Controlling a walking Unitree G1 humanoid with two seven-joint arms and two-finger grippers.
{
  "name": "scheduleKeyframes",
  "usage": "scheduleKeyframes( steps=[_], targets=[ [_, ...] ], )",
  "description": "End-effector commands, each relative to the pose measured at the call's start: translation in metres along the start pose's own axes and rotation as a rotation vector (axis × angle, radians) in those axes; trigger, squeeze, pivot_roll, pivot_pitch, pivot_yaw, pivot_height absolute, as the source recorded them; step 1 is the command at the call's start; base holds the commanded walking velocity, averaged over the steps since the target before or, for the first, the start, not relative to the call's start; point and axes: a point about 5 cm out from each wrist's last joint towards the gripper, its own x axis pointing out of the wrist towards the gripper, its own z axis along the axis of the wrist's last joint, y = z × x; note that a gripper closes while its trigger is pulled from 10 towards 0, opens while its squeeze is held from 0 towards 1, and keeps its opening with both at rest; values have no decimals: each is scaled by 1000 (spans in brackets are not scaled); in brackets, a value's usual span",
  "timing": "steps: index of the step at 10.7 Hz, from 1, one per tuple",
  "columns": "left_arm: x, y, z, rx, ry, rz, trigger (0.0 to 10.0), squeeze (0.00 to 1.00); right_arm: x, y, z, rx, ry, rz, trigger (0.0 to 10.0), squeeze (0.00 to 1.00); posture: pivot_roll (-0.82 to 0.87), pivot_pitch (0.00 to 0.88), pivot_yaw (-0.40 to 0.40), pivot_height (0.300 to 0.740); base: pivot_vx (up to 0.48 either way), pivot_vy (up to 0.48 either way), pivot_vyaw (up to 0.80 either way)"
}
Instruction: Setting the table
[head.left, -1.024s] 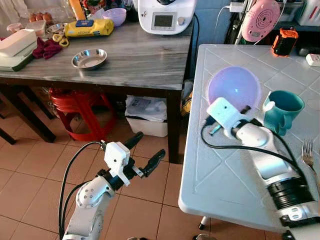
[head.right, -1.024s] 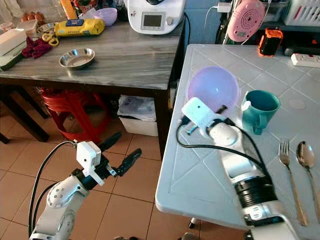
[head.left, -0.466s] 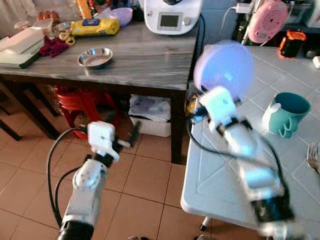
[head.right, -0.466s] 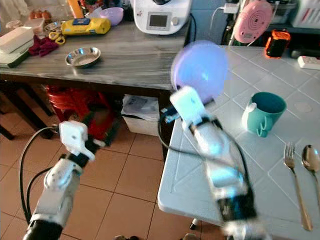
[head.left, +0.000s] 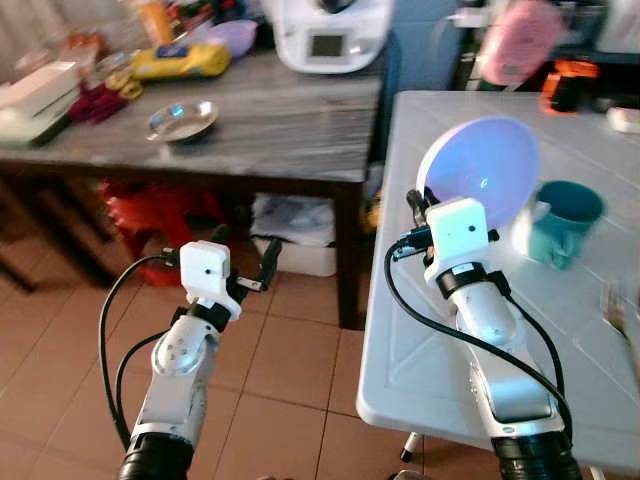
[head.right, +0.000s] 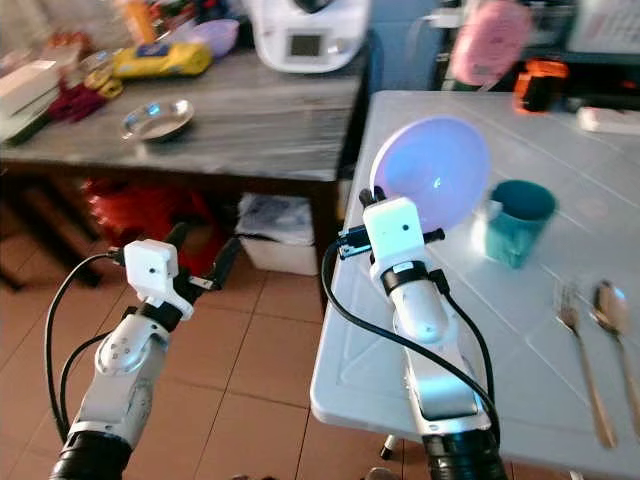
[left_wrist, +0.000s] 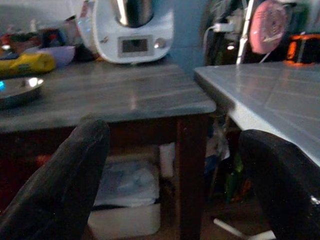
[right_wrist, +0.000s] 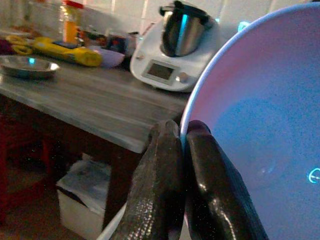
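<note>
The left gripper (head.left: 262, 272) hangs over the tiled floor (head.left: 290, 350) beside the white table (head.left: 440, 380), its fingers spread apart with nothing between them. The right gripper (right_wrist: 182, 165) pinches the rim of the lilac bowl (head.left: 478, 171), holding it tilted on edge above the table. Just beyond stands a teal mug (head.left: 565, 220); farther off, a metal dish (head.left: 180, 120) sits on the grey counter (head.left: 290, 120)
</note>
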Motion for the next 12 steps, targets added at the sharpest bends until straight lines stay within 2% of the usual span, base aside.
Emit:
scheduleKeyframes(
  steps=[1, 6, 10, 12],
  targets=[
    [0, 3, 1, 19, -4, -1, 10000, 0, 0, 2, 9, 5, -34, -4, 10000, 0, -148, 94, 120, 740, 0, 379, -663],
    [-3, 4, -2, 26, -6, -4, 10000, 0, 1, 6, 10, 12, -41, 13, 10000, 0, -135, 95, 113, 740, 0, 387, -688],
    [-4, 0, -3, 28, -9, -12, 10000, 0, 2, 7, 13, 3, -68, 23, 10000, 0, -133, 88, 114, 740, 0, 392, 0],
    [-3, -4, -4, 22, -9, -19, 10000, 0, 2, 8, 14, -12, -81, 22, 10000, 0, -135, 87, 115, 740, 0, 394, 541]
  ],
)
